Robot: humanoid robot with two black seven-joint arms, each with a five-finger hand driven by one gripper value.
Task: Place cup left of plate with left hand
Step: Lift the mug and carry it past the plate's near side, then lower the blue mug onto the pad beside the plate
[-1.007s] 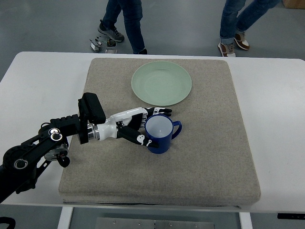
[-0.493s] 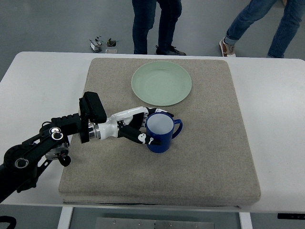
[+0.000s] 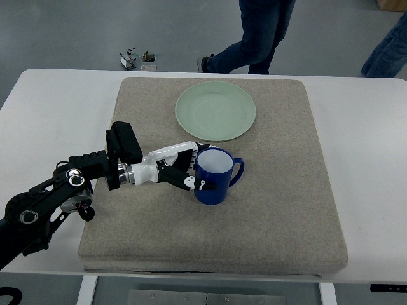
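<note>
A blue cup (image 3: 215, 175) with a white inside stands upright on the grey mat (image 3: 280, 190), its handle pointing right. It sits just below the pale green plate (image 3: 215, 111), which lies at the mat's back middle. My left hand (image 3: 191, 170) reaches in from the left, and its black and white fingers are wrapped around the cup's left side. The left arm (image 3: 76, 184) stretches across the mat's left edge. The right arm is out of sight.
The mat covers the middle of a white table (image 3: 369, 133). People's legs (image 3: 257, 35) move on the floor beyond the table's far edge. Small metal parts (image 3: 137, 57) lie on that floor at the back left.
The hand and cup have barely shifted, a touch up and right. The people behind the table have walked to the right.
</note>
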